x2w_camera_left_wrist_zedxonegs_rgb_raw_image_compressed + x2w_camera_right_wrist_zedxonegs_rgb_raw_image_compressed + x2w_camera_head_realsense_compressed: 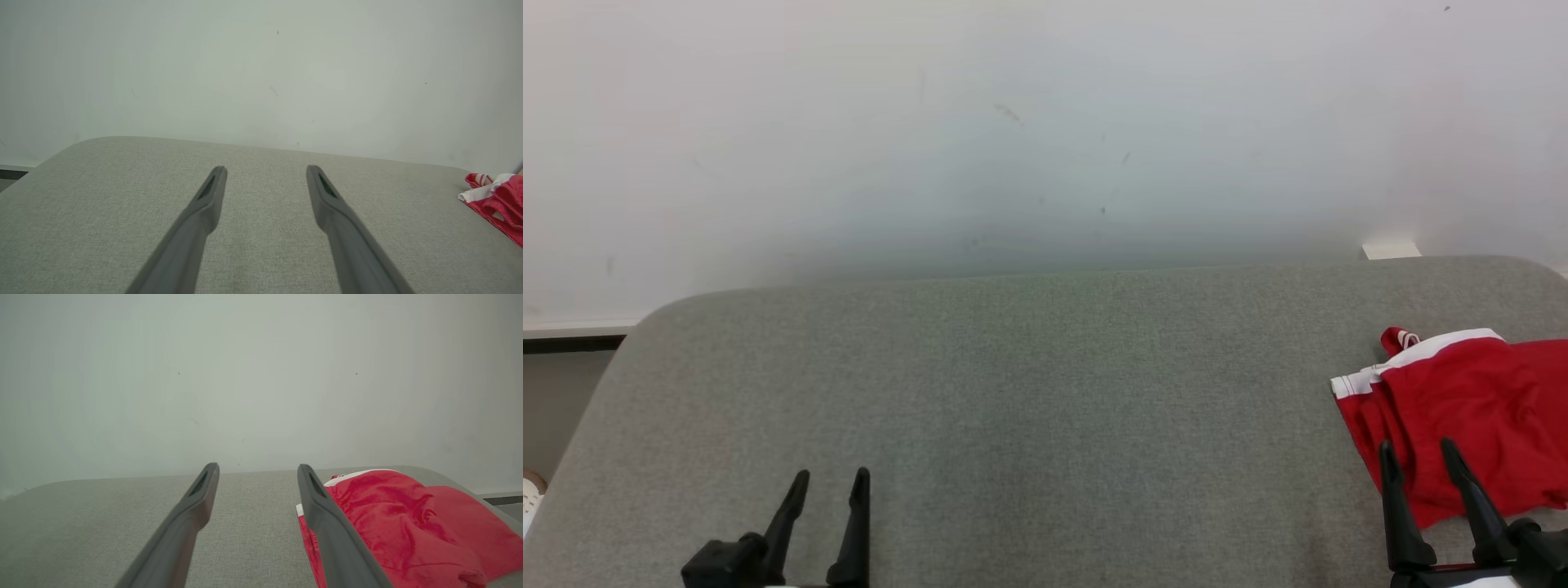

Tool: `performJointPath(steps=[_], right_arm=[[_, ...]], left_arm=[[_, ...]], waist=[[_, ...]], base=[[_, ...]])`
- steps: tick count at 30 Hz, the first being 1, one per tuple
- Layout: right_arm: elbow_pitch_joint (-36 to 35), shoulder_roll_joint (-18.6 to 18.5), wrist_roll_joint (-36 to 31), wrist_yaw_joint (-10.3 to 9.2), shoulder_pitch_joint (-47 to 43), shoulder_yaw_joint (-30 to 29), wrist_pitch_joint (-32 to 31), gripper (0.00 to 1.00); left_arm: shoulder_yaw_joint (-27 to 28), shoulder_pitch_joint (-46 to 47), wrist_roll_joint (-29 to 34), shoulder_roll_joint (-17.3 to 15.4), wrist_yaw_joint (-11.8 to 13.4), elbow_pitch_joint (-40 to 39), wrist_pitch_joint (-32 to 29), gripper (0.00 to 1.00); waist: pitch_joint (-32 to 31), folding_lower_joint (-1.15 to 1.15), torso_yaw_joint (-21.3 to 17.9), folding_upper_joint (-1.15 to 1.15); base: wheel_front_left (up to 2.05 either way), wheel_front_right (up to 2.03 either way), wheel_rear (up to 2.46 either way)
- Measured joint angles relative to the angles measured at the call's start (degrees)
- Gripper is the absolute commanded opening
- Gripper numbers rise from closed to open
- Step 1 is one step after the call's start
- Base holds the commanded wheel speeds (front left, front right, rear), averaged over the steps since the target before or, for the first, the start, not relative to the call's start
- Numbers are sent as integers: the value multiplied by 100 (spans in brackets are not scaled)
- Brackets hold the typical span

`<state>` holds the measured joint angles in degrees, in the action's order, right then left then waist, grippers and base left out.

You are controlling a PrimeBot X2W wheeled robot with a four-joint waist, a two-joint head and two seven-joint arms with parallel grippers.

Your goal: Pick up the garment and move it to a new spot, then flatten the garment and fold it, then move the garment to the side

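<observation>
Red garment (1470, 400) bunched on grey surface (1045, 384), right side; left pincer (833, 475) open, empty; right pincer (1417, 446) open beside it.

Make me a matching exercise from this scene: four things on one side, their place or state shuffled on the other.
Things:
1. garment
2. left gripper
3. right gripper
4. wall

Place or state:
A. open, at the garment's near edge
B. pale, behind the grey surface
C. red with white trim, lying far right
D. open over bare grey surface

Pairs: 1-C, 2-D, 3-A, 4-B
</observation>
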<state>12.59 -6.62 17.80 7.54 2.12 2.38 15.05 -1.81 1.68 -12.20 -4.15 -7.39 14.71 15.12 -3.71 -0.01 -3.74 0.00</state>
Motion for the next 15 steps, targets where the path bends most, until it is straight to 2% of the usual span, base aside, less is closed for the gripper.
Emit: performJointPath(steps=[15], right_arm=[[42,85,10,0,0,1,0,100]], left_arm=[[-8,5,10,49,-10,78,0,100]], waist=[[19,0,2,0]], base=[[0,0,0]])
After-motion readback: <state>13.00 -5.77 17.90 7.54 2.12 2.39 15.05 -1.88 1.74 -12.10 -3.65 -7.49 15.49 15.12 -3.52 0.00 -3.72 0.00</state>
